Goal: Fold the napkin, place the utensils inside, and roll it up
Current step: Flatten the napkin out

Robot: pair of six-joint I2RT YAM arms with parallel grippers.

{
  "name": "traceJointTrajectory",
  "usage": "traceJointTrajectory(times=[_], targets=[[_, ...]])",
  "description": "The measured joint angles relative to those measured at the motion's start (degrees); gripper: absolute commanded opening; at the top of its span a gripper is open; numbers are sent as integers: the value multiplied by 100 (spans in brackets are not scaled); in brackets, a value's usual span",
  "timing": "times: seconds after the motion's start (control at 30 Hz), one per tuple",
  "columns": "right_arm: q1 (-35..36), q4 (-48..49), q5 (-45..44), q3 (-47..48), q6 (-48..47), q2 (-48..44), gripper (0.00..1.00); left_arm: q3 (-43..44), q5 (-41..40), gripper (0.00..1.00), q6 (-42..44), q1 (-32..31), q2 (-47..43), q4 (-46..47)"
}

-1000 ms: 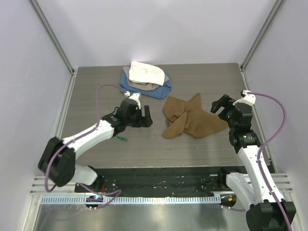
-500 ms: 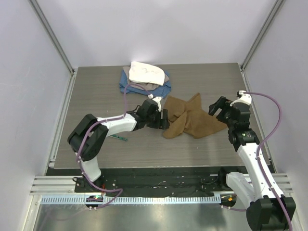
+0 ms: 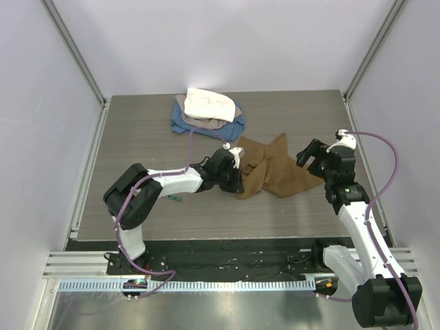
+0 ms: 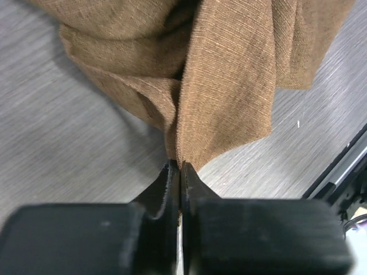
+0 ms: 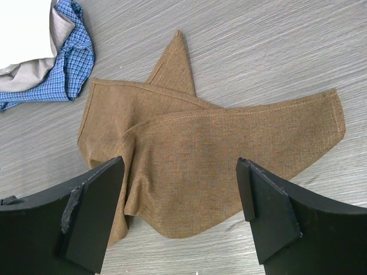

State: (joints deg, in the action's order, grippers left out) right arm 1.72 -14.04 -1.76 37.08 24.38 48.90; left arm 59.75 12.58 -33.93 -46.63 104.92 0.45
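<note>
On the left edge of the napkin (image 3: 278, 175), the left claw (image 4: 179, 167) is clamped on a bunched fold. The cloth's long axis runs rightward across the table (image 3: 137, 137) to the right claw (image 5: 180, 169), which hangs over the napkin's right end, fingers apart.

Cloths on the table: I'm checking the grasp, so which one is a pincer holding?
The tan-brown napkin, pinched at its edge by the left pincer; the blue cloth and white cloth lie apart farther back.

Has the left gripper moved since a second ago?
Yes. The left gripper moved right, from opposite the blue checked cloth's middle to its right end, reaching the tan-brown cloth napkin.
</note>
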Motion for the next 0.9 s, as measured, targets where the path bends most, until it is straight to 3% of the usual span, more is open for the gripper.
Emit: traceJointTrajectory(times=[0.2,0.37,0.43,0.47,0.57,0.77,0.9], targets=[[0,-63,2,4,-2,2,87,72,-184,0,-50,-356,-92,-94],[0,-144,-22,57,-2,2,87,874,-216,3,-81,-1104,44,-146],[0,-184,-50,107,-4,2,87,1305,-155,17,-76,-1351,238,-70],[0,-195,-66,133,-4,0,87,1508,-114,37,-63,-1462,354,-24],[0,-256,-103,214,-4,-4,87,1690,-52,65,-17,-1668,496,7],[0,-472,-136,267,0,-68,83,1226,-828,82,391,-1600,26,-533],[0,-616,-129,267,28,-42,81,809,-1458,83,719,-1366,-769,-874]])
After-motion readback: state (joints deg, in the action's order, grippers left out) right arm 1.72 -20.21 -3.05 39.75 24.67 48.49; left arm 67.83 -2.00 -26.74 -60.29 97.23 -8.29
